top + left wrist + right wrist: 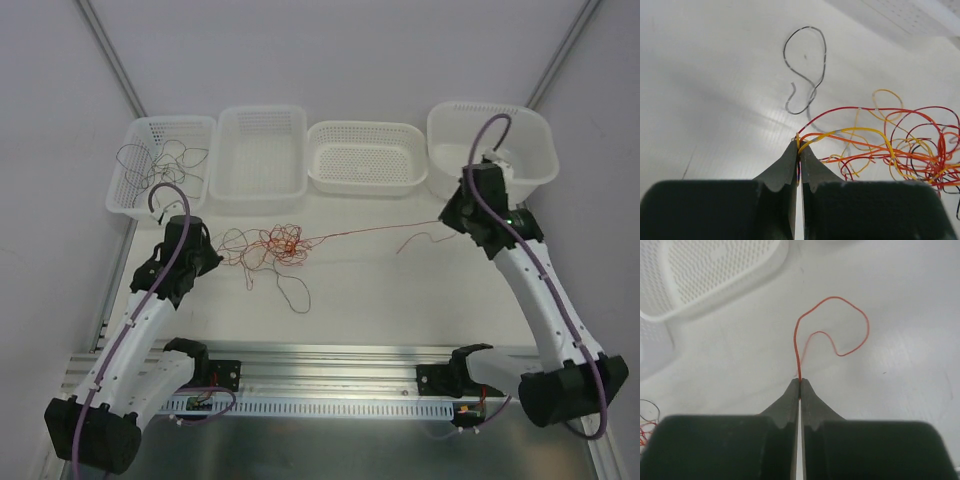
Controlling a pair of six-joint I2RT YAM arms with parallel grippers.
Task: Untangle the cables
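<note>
A tangle of orange-yellow, dark red and bright red cables [275, 245] lies on the table in front of the baskets. My left gripper [215, 252] sits at its left edge. In the left wrist view this gripper [800, 145] is shut on a few yellow, orange and red strands, and the knot [912, 150] spreads to its right. A dark grey cable [807, 75] loops on the table just beyond. One bright red cable [370, 232] runs taut from the tangle to my right gripper [447, 222]. In the right wrist view that gripper [800, 381] is shut on the red cable [795, 340], whose free end curls ahead.
Four white perforated baskets line the back: the leftmost [130, 190] holds dark grey wires [160, 160], then a second [262, 150], a third [365, 155] and a deep one [490, 140] behind the right arm. An aluminium rail [330, 360] runs along the near edge.
</note>
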